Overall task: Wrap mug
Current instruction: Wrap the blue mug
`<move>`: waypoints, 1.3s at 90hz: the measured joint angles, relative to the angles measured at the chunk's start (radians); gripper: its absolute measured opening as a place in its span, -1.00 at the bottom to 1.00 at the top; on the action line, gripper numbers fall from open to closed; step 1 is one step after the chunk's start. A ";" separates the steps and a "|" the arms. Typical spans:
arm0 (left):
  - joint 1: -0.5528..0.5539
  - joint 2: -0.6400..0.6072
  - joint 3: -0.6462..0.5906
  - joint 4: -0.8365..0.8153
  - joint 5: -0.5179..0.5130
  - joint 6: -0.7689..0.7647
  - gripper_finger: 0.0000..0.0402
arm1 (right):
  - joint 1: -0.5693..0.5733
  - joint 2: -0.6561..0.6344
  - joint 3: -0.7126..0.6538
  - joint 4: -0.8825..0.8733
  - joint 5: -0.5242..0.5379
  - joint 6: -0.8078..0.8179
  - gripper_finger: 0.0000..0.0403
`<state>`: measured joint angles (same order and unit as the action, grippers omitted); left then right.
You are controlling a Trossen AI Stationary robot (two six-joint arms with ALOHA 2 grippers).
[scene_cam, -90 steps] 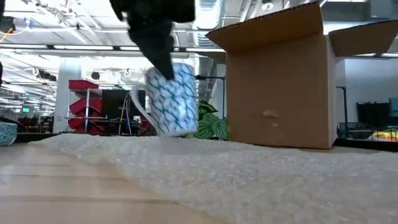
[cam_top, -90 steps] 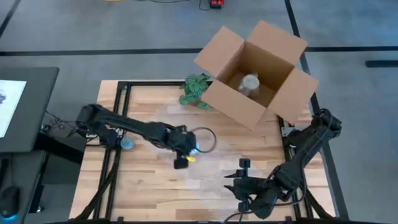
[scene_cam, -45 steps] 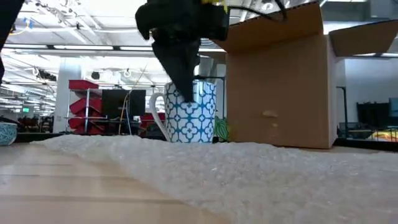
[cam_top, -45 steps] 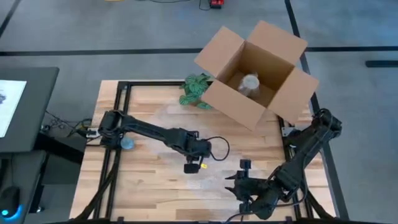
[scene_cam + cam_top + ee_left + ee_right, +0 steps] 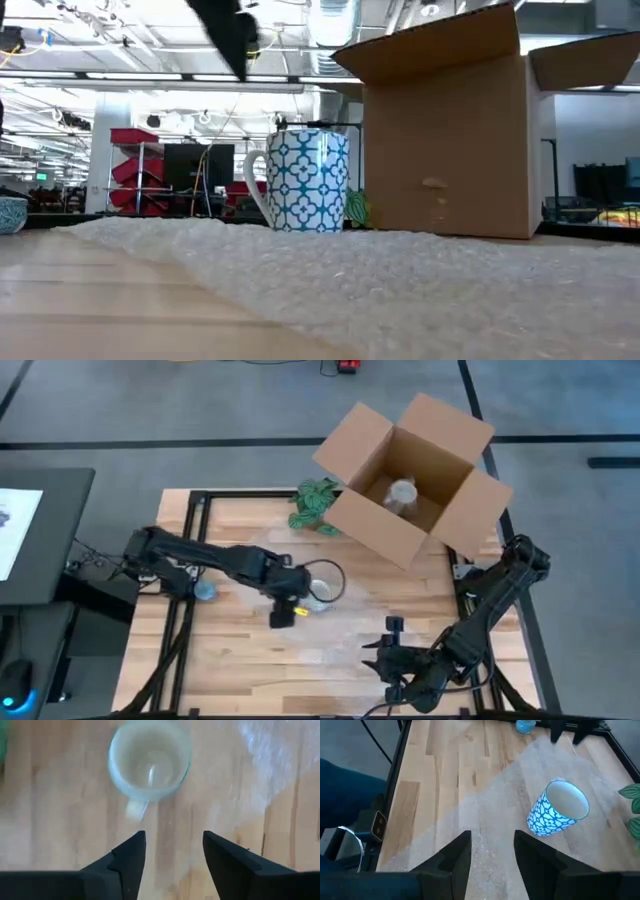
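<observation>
The mug (image 5: 305,181) was white with a blue lattice pattern. The table (image 5: 230,650) was pale wood; the box (image 5: 450,130) was brown cardboard.

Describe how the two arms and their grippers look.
Both arms are dark, nearly black, built of slim jointed links. The left gripper carries a small yellow marking and a thin black cable looping beside it; its two fingers are flat, dark and wedge-shaped. The right gripper is all black, with the same angular dark fingers and no coloured marking visible.
</observation>
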<state>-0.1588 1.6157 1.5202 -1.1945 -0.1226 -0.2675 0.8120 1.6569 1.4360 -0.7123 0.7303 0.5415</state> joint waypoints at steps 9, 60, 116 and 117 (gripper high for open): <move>0.080 -0.092 -0.120 0.004 -0.008 -0.050 -0.19 | 0.000 0.001 -0.001 0.000 0.000 0.000 -0.31; 0.738 -0.312 -0.815 0.504 -0.004 0.080 -0.12 | -0.016 0.098 -0.002 0.008 -0.024 -0.019 -0.31; 0.734 -0.161 -0.781 0.598 0.149 0.162 -0.93 | -0.016 0.097 -0.002 0.011 -0.025 -0.018 -0.31; 0.729 -0.168 -0.771 0.592 0.151 0.160 -0.93 | -0.016 0.097 -0.002 0.011 -0.024 -0.018 -0.31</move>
<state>0.5703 1.4481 0.7489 -0.6026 0.0281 -0.1074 0.7959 1.7541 1.4342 -0.7012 0.7059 0.5232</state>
